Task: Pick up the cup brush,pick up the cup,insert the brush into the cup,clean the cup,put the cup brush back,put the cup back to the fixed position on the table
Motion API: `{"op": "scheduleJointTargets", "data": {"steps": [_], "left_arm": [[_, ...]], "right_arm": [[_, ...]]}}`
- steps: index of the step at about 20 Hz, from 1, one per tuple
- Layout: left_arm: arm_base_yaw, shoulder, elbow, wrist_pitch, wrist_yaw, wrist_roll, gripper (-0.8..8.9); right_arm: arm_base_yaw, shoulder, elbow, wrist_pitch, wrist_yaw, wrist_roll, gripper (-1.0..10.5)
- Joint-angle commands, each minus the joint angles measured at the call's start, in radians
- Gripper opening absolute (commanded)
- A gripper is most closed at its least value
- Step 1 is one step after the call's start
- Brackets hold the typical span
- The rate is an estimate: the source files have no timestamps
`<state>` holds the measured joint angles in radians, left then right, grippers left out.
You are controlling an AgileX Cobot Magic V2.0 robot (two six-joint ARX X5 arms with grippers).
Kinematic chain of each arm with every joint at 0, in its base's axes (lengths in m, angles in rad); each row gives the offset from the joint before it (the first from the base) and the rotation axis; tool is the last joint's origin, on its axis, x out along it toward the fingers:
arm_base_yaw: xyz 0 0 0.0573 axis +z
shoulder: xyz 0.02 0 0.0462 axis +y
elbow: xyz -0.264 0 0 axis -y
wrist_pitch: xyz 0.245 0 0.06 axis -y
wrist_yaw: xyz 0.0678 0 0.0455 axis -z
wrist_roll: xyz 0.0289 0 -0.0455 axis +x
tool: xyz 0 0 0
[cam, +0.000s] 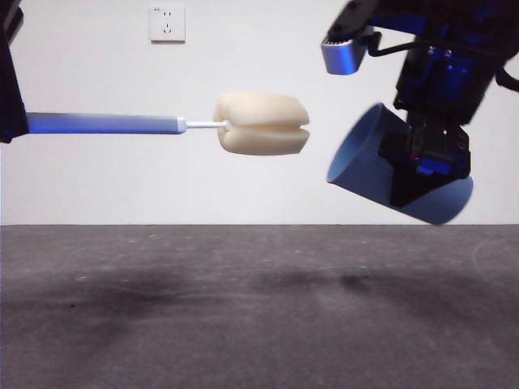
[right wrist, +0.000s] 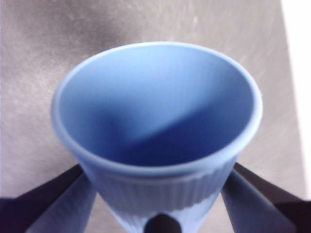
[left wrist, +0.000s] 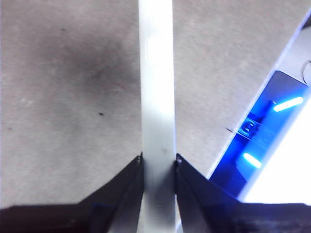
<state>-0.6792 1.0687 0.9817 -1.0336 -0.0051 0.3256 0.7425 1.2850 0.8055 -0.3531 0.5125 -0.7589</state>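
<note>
The cup brush [cam: 261, 123] hangs level in the air, its grey handle reaching in from the left and its cream sponge head pointing right. My left gripper [left wrist: 158, 162] is shut on the cup brush's handle [left wrist: 156, 97]. The blue cup [cam: 366, 158] is held tilted on its side above the table [cam: 243, 308], mouth facing left toward the sponge, with a gap between them. My right gripper [cam: 426, 158] is shut on the cup's ribbed wall; the right wrist view looks straight into the cup [right wrist: 155, 121], which holds nothing.
A white wall with a socket [cam: 167, 23] stands behind the table. My blue-lit right arm is above the table in the left wrist view.
</note>
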Motion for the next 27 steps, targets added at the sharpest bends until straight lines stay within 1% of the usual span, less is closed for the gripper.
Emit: {"op": "scheduleJointTargets", "data": {"steps": [1,2,4,5,9,11,16,19,22,25,27], "left_arm": [[-0.021,0.009,-0.005,-0.012,0.01,0.019,-0.08],[-0.029,0.01,-0.005,-0.012,0.012,0.019,-0.08],[-0.048,0.011,-0.005,-0.012,0.014,0.019,-0.08],[-0.058,0.011,-0.005,-0.011,0.014,0.017,-0.08],[-0.093,0.024,-0.005,-0.016,0.014,0.007,-0.08],[-0.107,0.037,-0.005,-0.009,0.014,-0.014,-0.08],[-0.145,0.064,-0.005,0.046,0.017,-0.071,-0.08],[-0.167,0.099,-0.005,0.076,0.042,-0.099,-0.08],[-0.202,0.146,-0.005,0.137,0.061,-0.147,-0.08],[-0.235,0.172,-0.005,0.203,0.068,-0.205,-0.08],[-0.249,0.174,-0.005,0.197,0.063,-0.223,-0.08]], "right_arm": [[0.028,-0.001,0.003,0.0,0.049,-0.14,-0.2],[0.043,-0.001,0.003,0.0,0.07,-0.18,-0.2],[0.068,-0.001,0.003,0.0,0.098,-0.225,-0.2],[0.079,-0.001,0.003,0.0,0.1,-0.238,-0.2],[0.118,-0.001,0.003,0.0,0.102,-0.245,-0.2],[0.137,0.0,0.003,0.0,0.125,-0.271,-0.2],[0.2,0.002,0.003,-0.008,0.147,-0.335,-0.2],[0.248,0.004,0.003,-0.009,0.148,-0.335,-0.2],[0.289,0.01,0.003,-0.013,0.149,-0.335,-0.2],[0.302,0.013,0.003,-0.024,0.149,-0.33,-0.2],[0.302,0.013,0.003,-0.024,0.153,-0.325,-0.2]]}}
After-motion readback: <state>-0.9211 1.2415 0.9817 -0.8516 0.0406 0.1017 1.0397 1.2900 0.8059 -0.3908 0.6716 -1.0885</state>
